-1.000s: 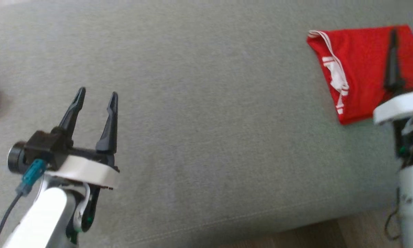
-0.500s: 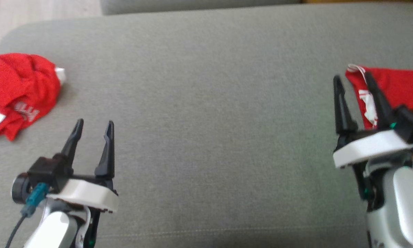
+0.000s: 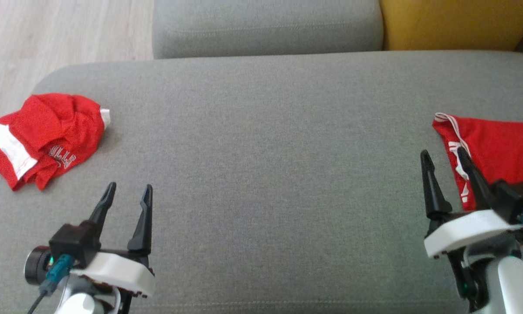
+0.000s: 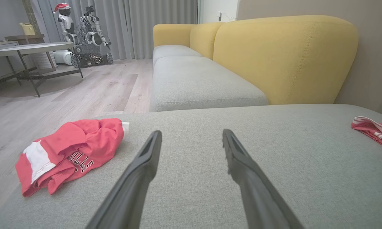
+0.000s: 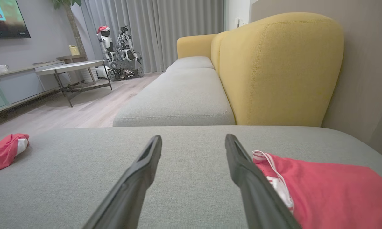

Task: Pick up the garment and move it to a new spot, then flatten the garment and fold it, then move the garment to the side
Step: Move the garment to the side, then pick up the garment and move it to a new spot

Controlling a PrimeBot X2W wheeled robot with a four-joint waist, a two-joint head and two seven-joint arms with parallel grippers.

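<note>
I see both claws low over the grey sofa seat (image 3: 266, 144), and both are wide open with nothing in them. My left claw (image 3: 129, 187) is at the near left and my right claw (image 3: 443, 152) is at the near right, fingers pointing away from me. A crumpled red garment (image 3: 48, 135) lies in a heap by the left edge of the seat, beyond my left claw and not touching it. It has white patches and some white letters. A flat red garment (image 3: 501, 139) lies at the right edge, with white stripes along its side. One finger of my right claw is in front of its near corner, and I cannot tell if they touch. Behind the seat are another grey cushion (image 3: 266, 26) and a yellow backrest (image 3: 453, 22). Wooden floor (image 3: 61, 35) shows at the far left.
</note>
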